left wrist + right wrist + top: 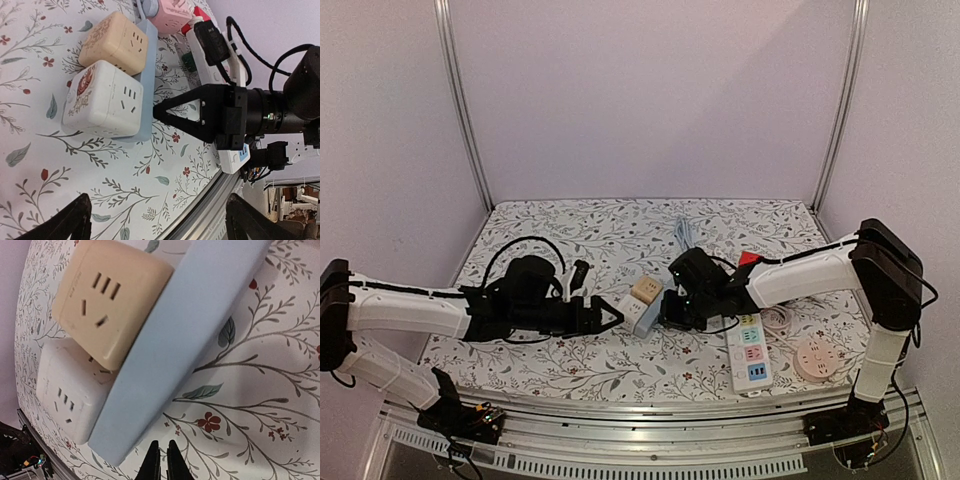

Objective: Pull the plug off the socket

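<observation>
Jaws on your right gripper (162, 460) are pressed together on nothing. Its tips are just beside the light-blue power strip (146, 90), at its 3 o'clock in the top view. Your left gripper (612, 318) is spread wide at the strip's 9 o'clock. The beige cube adapter (112, 42) and white cube adapter (100, 97) sit on the strip, mid-way across the floral table (570, 370).

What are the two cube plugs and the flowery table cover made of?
The beige cube and white cube look like smooth, matte hard plastic: moulded rounded corners, crisp slots. The flowery cover looks like printed cloth or vinyl; I cannot tell which.
</observation>
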Controlling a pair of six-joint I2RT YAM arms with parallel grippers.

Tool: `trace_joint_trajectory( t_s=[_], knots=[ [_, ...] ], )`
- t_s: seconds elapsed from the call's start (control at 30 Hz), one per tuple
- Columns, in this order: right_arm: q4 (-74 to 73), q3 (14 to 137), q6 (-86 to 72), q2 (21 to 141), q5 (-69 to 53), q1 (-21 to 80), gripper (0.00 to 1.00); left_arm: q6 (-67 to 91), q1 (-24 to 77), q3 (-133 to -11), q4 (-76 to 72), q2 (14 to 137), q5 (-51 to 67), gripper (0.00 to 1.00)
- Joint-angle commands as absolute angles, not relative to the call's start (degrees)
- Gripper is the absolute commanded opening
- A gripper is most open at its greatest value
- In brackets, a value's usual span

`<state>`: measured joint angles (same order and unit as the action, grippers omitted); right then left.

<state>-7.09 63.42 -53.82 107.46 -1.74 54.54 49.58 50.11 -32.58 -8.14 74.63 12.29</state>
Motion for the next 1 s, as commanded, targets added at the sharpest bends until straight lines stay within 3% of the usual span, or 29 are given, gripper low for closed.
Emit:
trace_joint_trajectory(
  t_s=[0.0,0.2,0.33,0.63,0.97],
  knots=[
    [-6.37,59.31,-51.87,105.03,-7.93,56.1,0.05,52.97,49.42,-31.33,-13.64,77.43,13.22,0.92],
    [-3.05,54.19,-52.89,101.75,-10.39,57.01,0.02,55.19,48.45,-32.0,-19.14,83.22,15.85,0.93],
    [-2.93,51.91,-52.74,98.21,-8.56,57.25,0.06,54.65,46.91,-33.9,-20.02,85.74,16.94,0.93],
    [-19.9,61.15,-38.64,94.43,6.18,56.98,0.4,54.01,43.83,-36.27,-18.9,86.97,17.07,0.92],
    [-28.2,75.7,-20.92,104.54,1.53,53.04,0.62,54.68,42.39,-30.09,-15.19,79.57,14.47,0.92]
  ],
)
